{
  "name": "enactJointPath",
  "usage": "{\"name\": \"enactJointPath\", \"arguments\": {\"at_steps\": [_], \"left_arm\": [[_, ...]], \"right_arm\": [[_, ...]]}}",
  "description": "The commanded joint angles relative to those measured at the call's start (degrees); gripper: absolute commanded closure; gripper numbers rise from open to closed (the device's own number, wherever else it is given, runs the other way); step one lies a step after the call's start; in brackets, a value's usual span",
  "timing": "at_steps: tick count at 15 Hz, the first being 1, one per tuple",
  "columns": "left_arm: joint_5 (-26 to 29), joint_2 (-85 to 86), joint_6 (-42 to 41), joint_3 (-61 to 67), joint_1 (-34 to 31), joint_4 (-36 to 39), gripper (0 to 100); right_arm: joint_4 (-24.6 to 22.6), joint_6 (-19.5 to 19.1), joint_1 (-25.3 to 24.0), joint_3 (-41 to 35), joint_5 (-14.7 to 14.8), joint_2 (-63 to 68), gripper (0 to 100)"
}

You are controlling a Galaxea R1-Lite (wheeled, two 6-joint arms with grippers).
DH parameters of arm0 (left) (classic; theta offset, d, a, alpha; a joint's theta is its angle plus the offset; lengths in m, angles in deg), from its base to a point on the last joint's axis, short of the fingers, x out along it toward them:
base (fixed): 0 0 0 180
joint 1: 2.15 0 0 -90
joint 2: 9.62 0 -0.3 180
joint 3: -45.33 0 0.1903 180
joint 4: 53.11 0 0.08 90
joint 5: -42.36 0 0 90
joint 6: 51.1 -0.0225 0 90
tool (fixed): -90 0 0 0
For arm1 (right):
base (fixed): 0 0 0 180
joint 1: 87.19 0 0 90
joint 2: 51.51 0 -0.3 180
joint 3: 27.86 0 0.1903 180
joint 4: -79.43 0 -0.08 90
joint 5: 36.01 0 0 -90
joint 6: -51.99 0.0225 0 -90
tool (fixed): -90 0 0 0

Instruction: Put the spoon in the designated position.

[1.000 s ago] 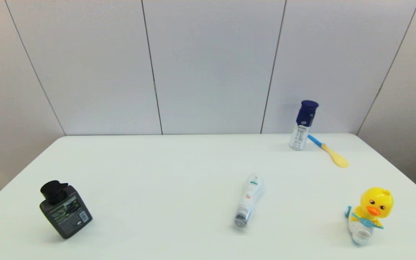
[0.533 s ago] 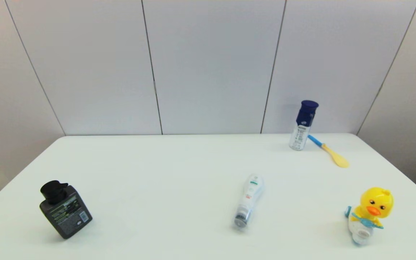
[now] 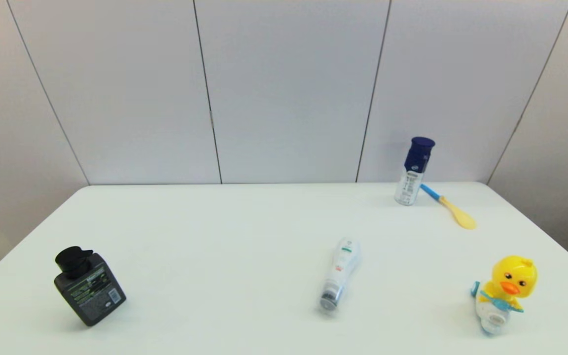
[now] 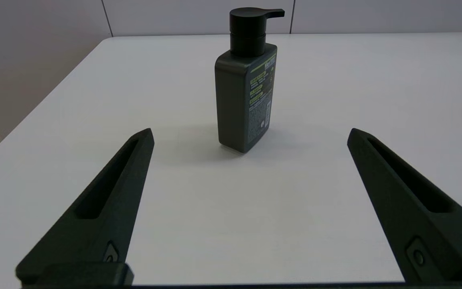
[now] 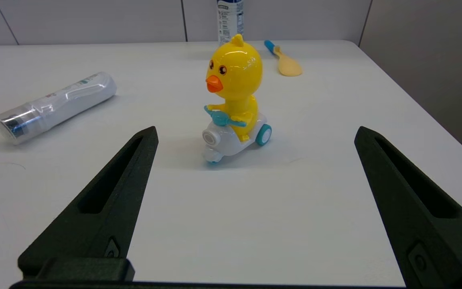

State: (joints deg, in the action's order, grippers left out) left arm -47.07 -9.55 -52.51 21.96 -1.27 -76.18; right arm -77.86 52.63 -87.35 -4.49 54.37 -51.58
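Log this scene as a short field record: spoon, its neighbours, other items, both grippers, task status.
spoon: lying flat, far right of table, blue handle end touching or nearly touching the blue-capped bottle
duck toy: upright, near right, nearer the robot than the spoon
clear tube: lying on its side, centre
pump bottle: upright, near left
left gripper: open, empty, facing pump bottle
right gripper: open, empty, facing duck toy
status: spoon not yet picked up
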Motion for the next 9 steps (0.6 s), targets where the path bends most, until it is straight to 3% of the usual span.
{"name": "enactJointPath", "arguments": {"at_steps": [1, 9], "left_arm": [[0.0, -0.1, 0.0, 0.0, 0.0, 0.1, 0], [0.0, -0.1, 0.0, 0.0, 0.0, 0.1, 0]], "right_arm": [[0.0, -0.1, 0.0, -0.1, 0.0, 0.2, 0], [0.0, 0.2, 0.0, -0.1, 0.1, 0.2, 0]]}}
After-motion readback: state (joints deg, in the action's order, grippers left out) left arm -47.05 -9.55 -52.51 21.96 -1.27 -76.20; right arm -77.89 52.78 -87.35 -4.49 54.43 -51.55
